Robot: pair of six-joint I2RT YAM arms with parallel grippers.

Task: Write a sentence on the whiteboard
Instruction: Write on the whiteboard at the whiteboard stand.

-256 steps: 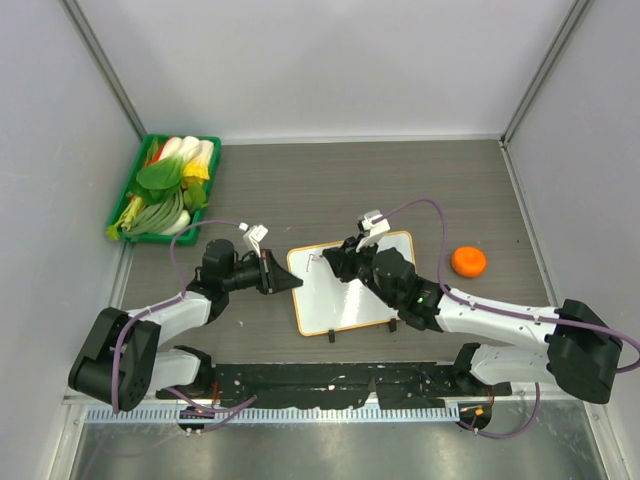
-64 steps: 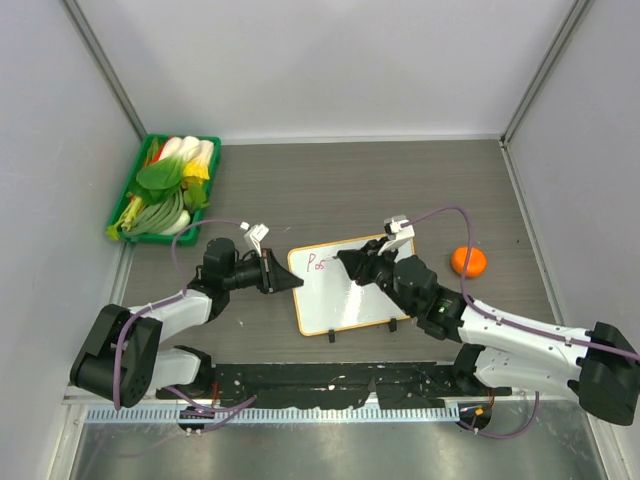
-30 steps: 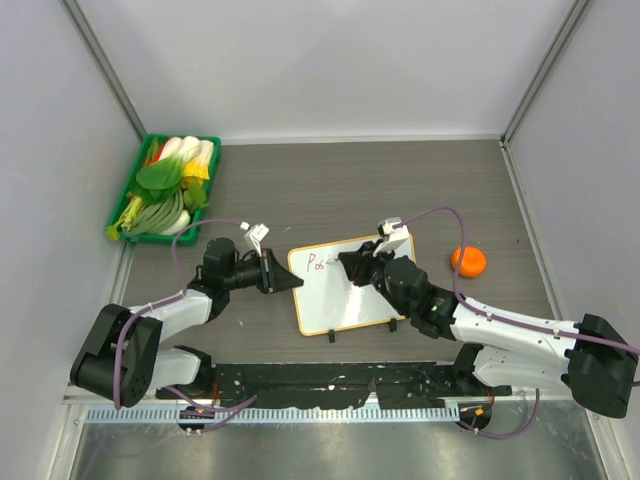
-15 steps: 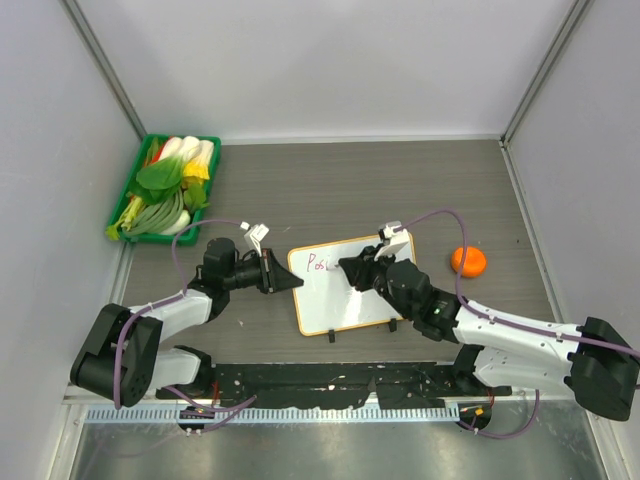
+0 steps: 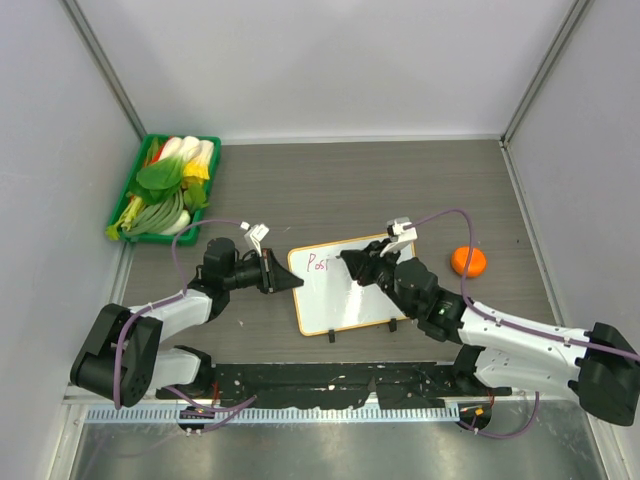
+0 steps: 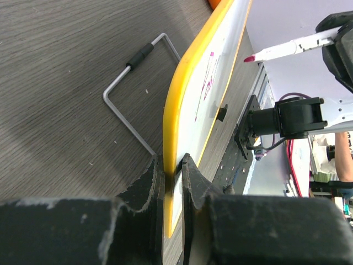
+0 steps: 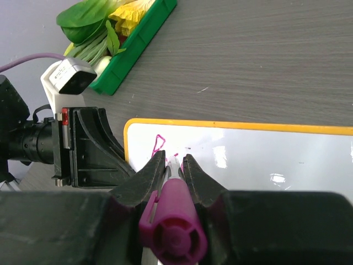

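Table [image 5: 400, 190] of grey wood takes up the middle of the top view. The right arm [image 5: 500, 325] comes in from 5 o'clock, lies low and bends up to the board's 1 o'clock corner. The left arm [image 5: 170, 310] comes in from 7 o'clock, folds at the elbow and points flat toward 3 o'clock.

The board [image 5: 345, 295] sits in the middle of the table, a bit tilted. The left gripper [image 6: 172, 163] pinches the board's 9 o'clock edge. A green tray [image 7: 138, 47] of leafy greens is at 10 o'clock. An orange [image 5: 468, 261] lies at 3 o'clock, well apart from the board.

The right gripper [image 7: 174, 163] is clenched on a pink marker [image 6: 287, 48], tip down over the board. I cannot tell if the tip touches.

The writing [image 5: 318, 263] near the board's 10 o'clock corner reads about "Posi". The right arm covers part of the board's top edge, and the marker hides part of the writing in the right wrist view.
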